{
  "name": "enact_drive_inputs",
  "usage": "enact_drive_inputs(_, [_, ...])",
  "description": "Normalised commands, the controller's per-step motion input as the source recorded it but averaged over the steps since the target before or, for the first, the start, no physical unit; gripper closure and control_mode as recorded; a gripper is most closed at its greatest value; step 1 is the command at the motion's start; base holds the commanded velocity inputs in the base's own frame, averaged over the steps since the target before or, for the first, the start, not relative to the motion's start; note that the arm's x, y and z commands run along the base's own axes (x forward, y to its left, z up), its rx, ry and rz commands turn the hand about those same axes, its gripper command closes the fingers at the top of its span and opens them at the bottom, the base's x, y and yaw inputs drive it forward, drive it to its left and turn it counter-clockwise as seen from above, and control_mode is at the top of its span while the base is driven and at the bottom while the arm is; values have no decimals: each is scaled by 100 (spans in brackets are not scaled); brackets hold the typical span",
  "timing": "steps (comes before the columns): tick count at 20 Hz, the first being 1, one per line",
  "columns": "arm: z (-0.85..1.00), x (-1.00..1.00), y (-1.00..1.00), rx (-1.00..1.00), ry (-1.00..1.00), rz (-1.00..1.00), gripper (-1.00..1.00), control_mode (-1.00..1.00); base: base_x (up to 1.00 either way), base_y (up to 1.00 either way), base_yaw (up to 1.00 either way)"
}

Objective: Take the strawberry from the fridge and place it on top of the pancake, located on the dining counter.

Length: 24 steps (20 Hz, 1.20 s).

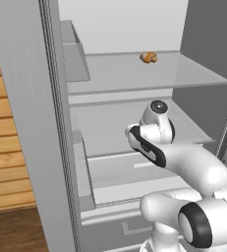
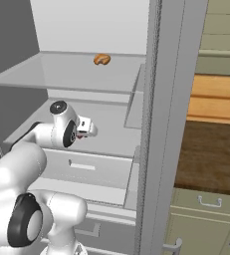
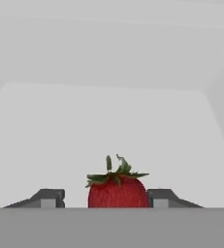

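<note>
You have the fridge (image 1: 31,123) open in front of you, its light-grey door edge standing tall down the left of the left base view and down the middle of the right base view. Inside, the white walls hold two clear shelves, one above the other, with drawers below them. Shallow door bins hang on the inner side of the door, and you cannot tell from here whether anything lies in them.

The arm (image 1: 193,167) reaches from the base into the compartment between the two shelves, its wrist level with the lower shelf (image 1: 110,133).

The upper shelf (image 1: 134,74) carries one thing: an orange-brown lumpy food item (image 1: 148,57), sitting near the back, well apart from the arm.

On the lower shelf, in the hand view, the strawberry (image 3: 117,190) sits upright, red with green leaves on top, right between the two fingertips. The gripper (image 3: 104,198) stands wide around it. The right-hand fingertip (image 3: 160,197) in that view is just beside the fruit, possibly touching; the left-hand one stands a little apart from it. The shelf behind the strawberry runs bare to the back wall.
</note>
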Motion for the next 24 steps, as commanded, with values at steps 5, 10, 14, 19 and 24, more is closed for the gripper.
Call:
enact_drive_inputs(5, [-11,-6,-1,0,-3,0,100,-100,0,0,0])
enact_drive_inputs(10, [13,-89,0,0,-3,0,100,-100,0,0,0])
enact_drive_inputs(14, [48,-100,-1,0,0,0,100,-100,0,0,0])
enact_drive_inputs(19, [42,-100,-5,0,0,0,100,-100,0,0,0])
enact_drive_inputs(24, [50,-98,-7,0,0,0,100,-100,0,0,0])
